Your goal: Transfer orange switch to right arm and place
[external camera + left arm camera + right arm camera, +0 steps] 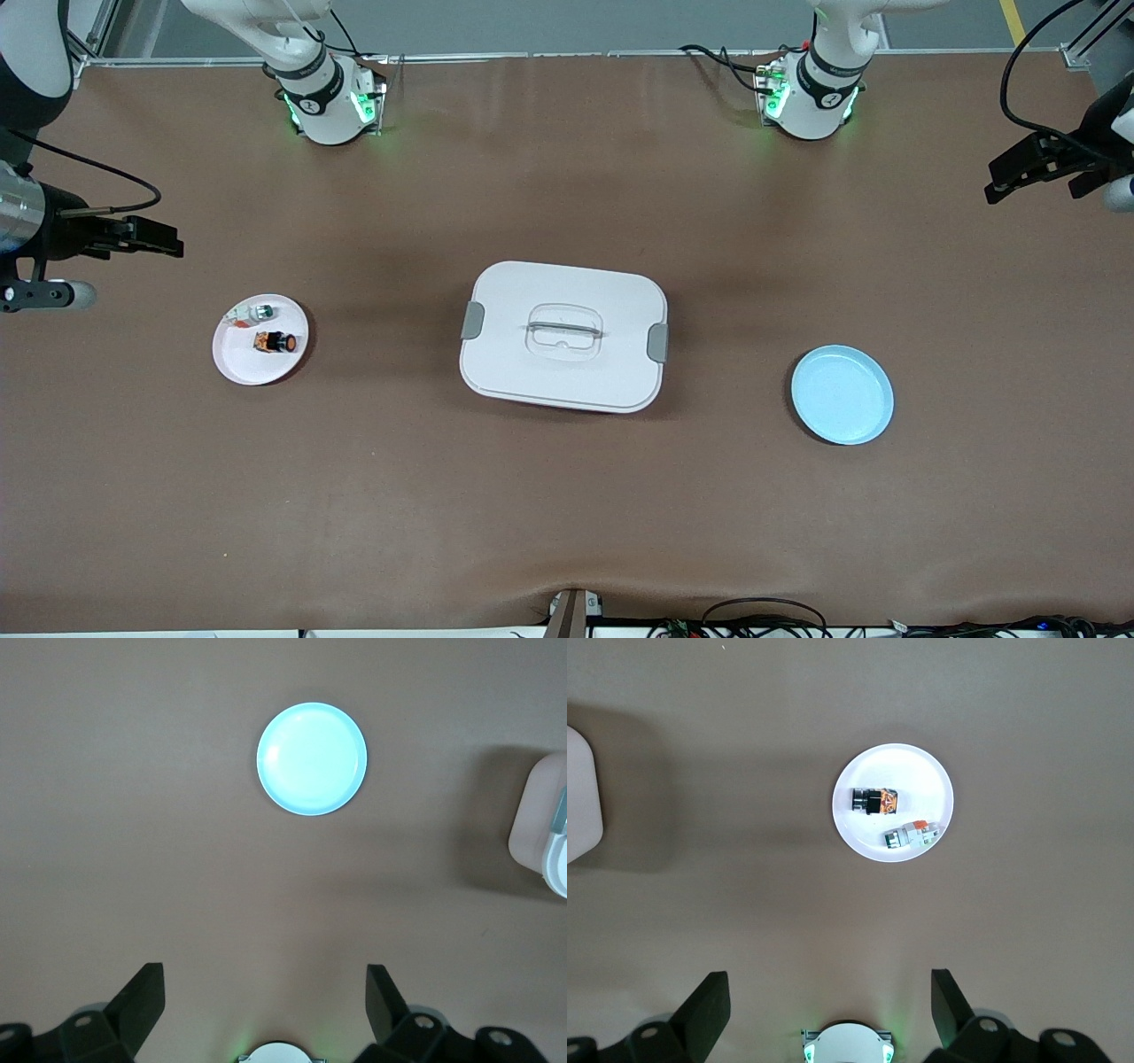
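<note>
The orange switch (pixel 275 341), a stubby black body with orange bands, lies on its side on a small white plate (pixel 237 365) toward the right arm's end of the table. The right wrist view shows the same orange switch (pixel 874 801) on the plate (pixel 859 840). My right gripper (pixel 173 244) hangs open and empty over bare table beside that plate; its fingers (pixel 709 1001) stand wide apart. My left gripper (pixel 997 182) hangs open and empty high over the left arm's end of the table; in the left wrist view its fingers (pixel 146 997) frame bare table.
A white-and-silver switch with a green tip (pixel 252 312) shares the white plate. A large white lidded box (pixel 563 337) sits at the table's middle. A light blue plate (pixel 842 394) (pixel 311 759) lies toward the left arm's end.
</note>
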Controlling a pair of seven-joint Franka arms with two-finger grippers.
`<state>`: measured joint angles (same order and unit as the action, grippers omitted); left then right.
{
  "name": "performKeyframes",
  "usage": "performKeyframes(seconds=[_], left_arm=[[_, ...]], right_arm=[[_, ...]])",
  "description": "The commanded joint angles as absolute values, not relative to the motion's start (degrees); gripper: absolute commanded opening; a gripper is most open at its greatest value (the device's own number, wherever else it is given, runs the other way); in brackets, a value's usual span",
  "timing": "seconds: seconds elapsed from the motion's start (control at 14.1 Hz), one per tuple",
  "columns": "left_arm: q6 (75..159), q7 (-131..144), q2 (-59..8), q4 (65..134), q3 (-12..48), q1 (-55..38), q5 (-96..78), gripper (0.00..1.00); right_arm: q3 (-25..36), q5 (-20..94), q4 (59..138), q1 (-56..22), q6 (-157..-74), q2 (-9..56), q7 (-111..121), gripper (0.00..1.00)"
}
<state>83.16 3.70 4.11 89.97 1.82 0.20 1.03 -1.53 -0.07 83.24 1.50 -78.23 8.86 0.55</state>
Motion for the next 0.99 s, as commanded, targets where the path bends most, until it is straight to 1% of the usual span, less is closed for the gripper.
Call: performKeyframes(seconds=[0.0, 0.5, 0.92], left_arm=[[82.09, 2.64, 3.87, 89.30, 1.93, 0.26, 1.41, 1.00], [83.50, 2.64, 4.31, 89.74, 2.02, 0.35, 1.41, 1.00], [83.76, 2.72, 4.57, 89.82, 2.02, 0.35, 1.41, 1.00]], right_arm=[[-1.23, -0.17, 82.19, 1.67, -78.22, 8.53, -0.53, 1.00], [-0.97, -0.26, 78.76, 2.11, -76.29, 8.35, -0.70, 1.00], [-1.58, -0.97, 78.92, 1.32, -75.32, 7.65, -3.75, 1.00]])
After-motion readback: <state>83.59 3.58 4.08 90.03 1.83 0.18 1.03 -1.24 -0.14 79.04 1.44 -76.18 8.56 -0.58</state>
